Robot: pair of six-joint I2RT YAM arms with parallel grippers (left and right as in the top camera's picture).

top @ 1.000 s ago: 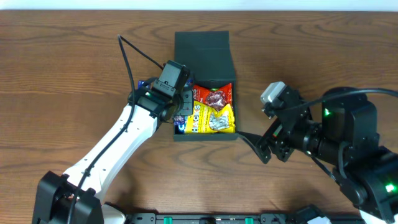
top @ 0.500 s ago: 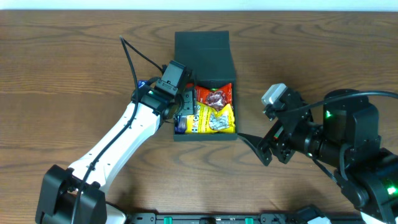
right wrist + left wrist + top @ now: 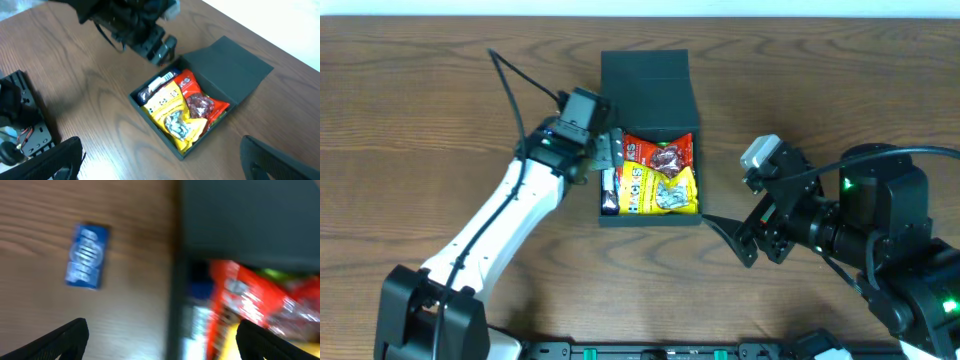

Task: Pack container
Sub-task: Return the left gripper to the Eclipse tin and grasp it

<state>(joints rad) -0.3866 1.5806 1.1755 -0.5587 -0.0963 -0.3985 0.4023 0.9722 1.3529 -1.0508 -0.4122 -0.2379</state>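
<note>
The dark teal container (image 3: 649,216) stands mid-table, its flap lid (image 3: 646,76) open at the back. Inside lie a red packet (image 3: 661,152), a yellow packet (image 3: 662,189) and a dark bar packet (image 3: 610,191) along the left wall. My left gripper (image 3: 614,150) hovers open over the container's left rim, holding nothing. The blurred left wrist view shows its fingers (image 3: 64,339) wide apart, straddling the container wall (image 3: 175,305). My right gripper (image 3: 730,238) stands open and empty to the right of the container; its wrist view shows the packed container (image 3: 150,112) ahead.
A small blue packet (image 3: 88,256) lies on the wood left of the container. The left arm (image 3: 500,225) runs diagonally from the front left. The right arm's body (image 3: 860,230) fills the front right corner. A black fixture (image 3: 25,120) sits at the table's near edge.
My left gripper has opened and drawn back up and to the left, out of the container. The dark bar packet now lies free by the left wall. The right arm barely moved.
</note>
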